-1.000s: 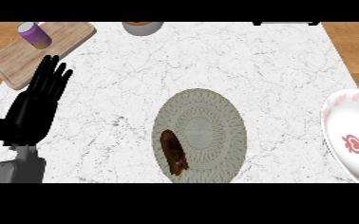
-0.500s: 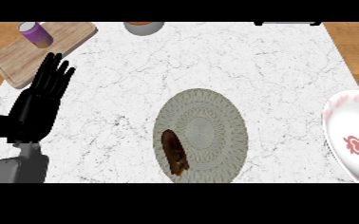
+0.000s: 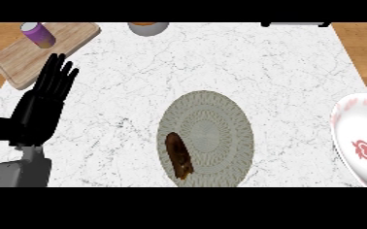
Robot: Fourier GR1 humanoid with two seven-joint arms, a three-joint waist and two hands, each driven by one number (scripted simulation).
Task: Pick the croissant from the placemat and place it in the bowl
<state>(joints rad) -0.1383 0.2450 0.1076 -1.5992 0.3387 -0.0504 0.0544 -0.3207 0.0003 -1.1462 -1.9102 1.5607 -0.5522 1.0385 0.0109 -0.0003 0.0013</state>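
**Croissant waits on the mat, bowl waits at the side**

The tabletop [image 3: 215, 63] is big and flat. It is white stone with thin grey lines running through it, and it looks smooth and hard.

At the right edge sits the bowl [image 3: 351, 136]. It is white with a red flower pattern, round and shiny, and part of it is cut off by the edge of the view. It is well apart from the mat.

The placemat [image 3: 215, 126] is round and grey-green. It has woven rings, so it looks a bit bumpy and soft.

In the top left corner lies a wooden board [image 3: 50, 53], pale brown and flat, with a small purple can [image 3: 37, 34] standing on it. A grey cup [image 3: 148, 28] peeks in at the top edge.

The left hand [image 3: 39, 106] is black and rests at the left side, fingers straight and spread, pointing up. It holds nothing. The right hand does not show.

The croissant [image 3: 179, 155] is the smallest thing that matters. It lies on the lower left part of the mat, near its rim. It is long, dark brown and looks crusty and flaky.

The pick has not started yet. To do it well, I think a hand should come down from above and close across the narrow middle of the croissant. It should close gently, since flaky bread may crush. Then it should lift high enough to clear the bowl's rim before letting go.
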